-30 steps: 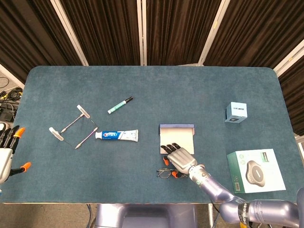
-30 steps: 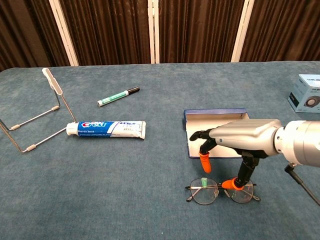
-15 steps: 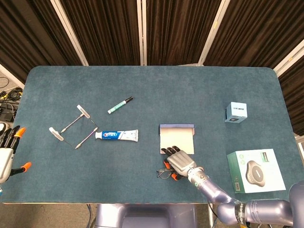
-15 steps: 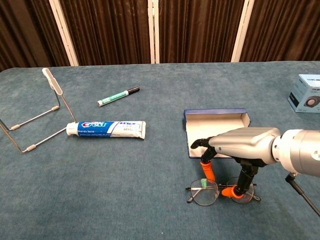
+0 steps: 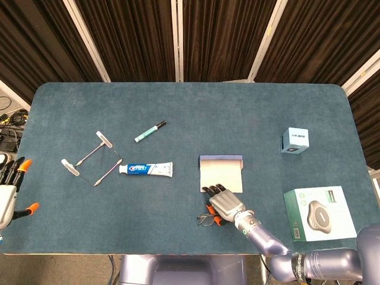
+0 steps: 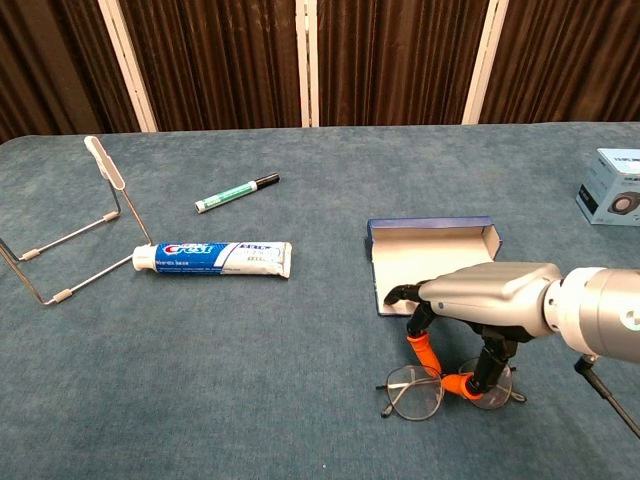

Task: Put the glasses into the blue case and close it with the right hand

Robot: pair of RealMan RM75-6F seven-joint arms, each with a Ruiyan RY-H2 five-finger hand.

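The wire-framed glasses (image 6: 414, 396) (image 5: 205, 220) lie on the blue cloth near the table's front edge, just in front of the blue case. The case (image 6: 432, 250) (image 5: 221, 173) lies open, its pale inside bare. My right hand (image 6: 482, 298) (image 5: 225, 203) hovers low over the glasses, and its orange fingertips (image 6: 425, 352) meet the thumb at the bridge, pinching the frame. The right lens is partly hidden behind the thumb. My left hand (image 5: 8, 190) stays at the far left edge of the head view, holding nothing, fingers apart.
A toothpaste tube (image 5: 146, 169) (image 6: 220, 258), a green marker (image 5: 149, 131) (image 6: 237, 192) and a wire stand (image 5: 90, 159) (image 6: 72, 232) lie to the left. A small blue box (image 5: 294, 141) (image 6: 614, 186) and a white-green box (image 5: 319, 213) sit to the right.
My right hand has sunk toward the front edge and its fingertips have closed on the bridge. The glasses have shifted slightly and now sit tilted.
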